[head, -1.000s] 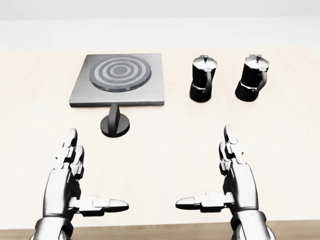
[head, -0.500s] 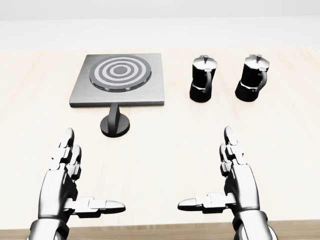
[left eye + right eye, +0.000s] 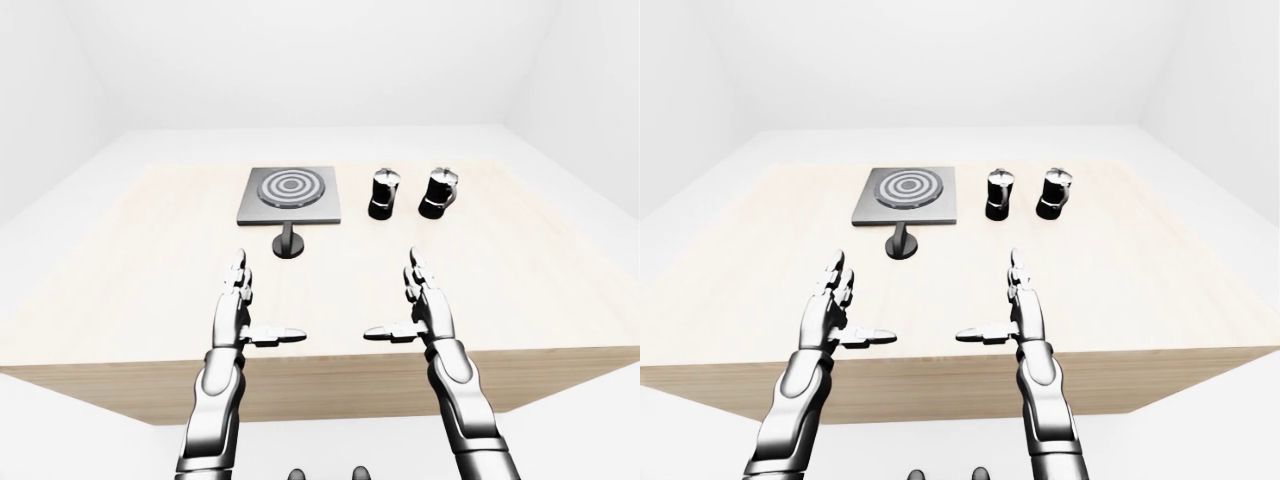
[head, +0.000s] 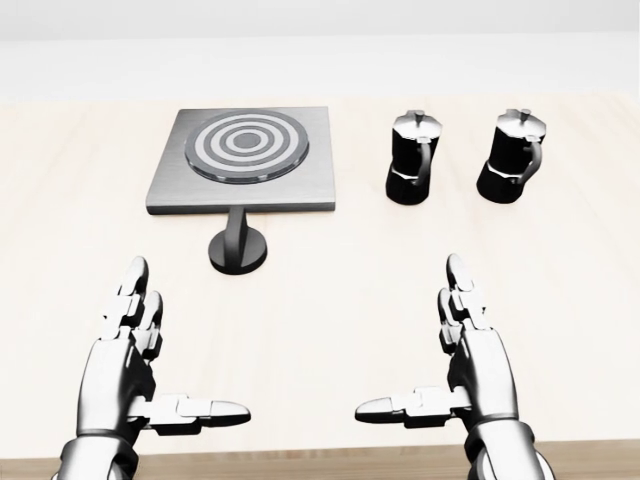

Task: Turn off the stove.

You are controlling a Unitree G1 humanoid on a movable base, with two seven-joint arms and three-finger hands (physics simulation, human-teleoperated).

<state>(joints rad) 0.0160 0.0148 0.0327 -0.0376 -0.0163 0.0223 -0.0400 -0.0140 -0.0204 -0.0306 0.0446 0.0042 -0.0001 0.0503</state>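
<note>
A grey square stove (image 4: 245,160) with a ringed burner lies on the table in the upper left of the head view. Its black knob (image 4: 237,247) stands just below the stove's near edge. My left hand (image 4: 160,350) hovers open at the lower left, below and left of the knob, thumb pointing right. My right hand (image 4: 435,345) hovers open at the lower right, thumb pointing left. Neither hand touches anything.
Two black moka pots (image 4: 412,157) (image 4: 514,155) stand side by side to the right of the stove. The light wooden table (image 3: 130,260) ends in an edge just under my wrists. White floor and walls surround it.
The whole picture has shifted slightly right, so the camera moved a little. The left hand moved slightly left over the last second. Both hands stay open.
</note>
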